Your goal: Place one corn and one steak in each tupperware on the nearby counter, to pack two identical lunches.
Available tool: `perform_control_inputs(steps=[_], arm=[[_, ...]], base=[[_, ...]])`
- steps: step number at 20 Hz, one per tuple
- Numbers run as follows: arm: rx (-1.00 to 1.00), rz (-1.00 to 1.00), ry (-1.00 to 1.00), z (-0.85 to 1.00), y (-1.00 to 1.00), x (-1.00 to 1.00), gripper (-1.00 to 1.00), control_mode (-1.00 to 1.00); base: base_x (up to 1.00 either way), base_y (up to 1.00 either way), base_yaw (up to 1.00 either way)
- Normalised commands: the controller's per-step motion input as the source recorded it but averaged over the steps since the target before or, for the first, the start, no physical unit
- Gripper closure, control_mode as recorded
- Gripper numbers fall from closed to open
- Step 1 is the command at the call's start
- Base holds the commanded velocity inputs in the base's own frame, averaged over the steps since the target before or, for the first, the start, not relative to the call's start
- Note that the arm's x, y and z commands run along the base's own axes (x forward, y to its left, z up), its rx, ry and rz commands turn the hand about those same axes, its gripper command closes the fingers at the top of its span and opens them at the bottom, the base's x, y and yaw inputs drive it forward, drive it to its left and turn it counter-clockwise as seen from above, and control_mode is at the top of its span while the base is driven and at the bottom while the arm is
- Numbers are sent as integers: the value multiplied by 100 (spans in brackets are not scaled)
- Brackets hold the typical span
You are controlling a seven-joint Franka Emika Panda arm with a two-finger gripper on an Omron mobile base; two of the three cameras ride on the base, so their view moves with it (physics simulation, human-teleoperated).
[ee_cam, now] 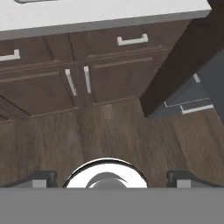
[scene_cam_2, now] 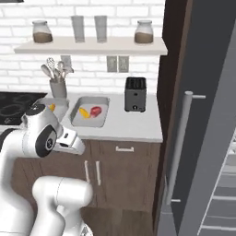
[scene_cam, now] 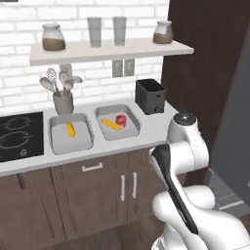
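Two trays on counter (scene_cam: pixel 146 134) left of toaster (scene_cam: pixel 150 95). Near tray (scene_cam: pixel 117 122): long corn (scene_cam: pixel 111 124) + pink-red steak (scene_cam: pixel 120 119), touching. Far tray (scene_cam: pixel 71 133), by utensil cup (scene_cam: pixel 63 102): stubby corn (scene_cam: pixel 71 129) alone. No readable text. Gripper (ee_cam: pixel 112 178) spread wide, holding nothing, facing floor before cabinets (ee_cam: pixel 109 74).

Two rear views, shared counter (scene_cam: pixel 156 128)

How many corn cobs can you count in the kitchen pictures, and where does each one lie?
2. One corn cob lies alone in the left tupperware; the other cob lies in the right tupperware beside a red steak. None other shows.
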Motion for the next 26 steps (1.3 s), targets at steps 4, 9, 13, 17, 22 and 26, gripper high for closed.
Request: perform_control_inputs(steps=[4, 9, 13, 17, 22, 26], arm=[[0, 0, 0, 0, 0, 0, -100, 100], [0, 0, 0, 0, 0, 0, -100, 100], [0, 0, 0, 0, 0, 0, -100, 100], [0, 0, 0, 0, 0, 0, -100, 100], [0, 0, 0, 0, 0, 0, -100, 100], [0, 0, 0, 0, 0, 0, -100, 100]], base=[[-74, -9, -63], [-87, 0, -68], [-14, -68, -65], [31, -100, -49], [40, -100, -38], [69, -100, -23]])
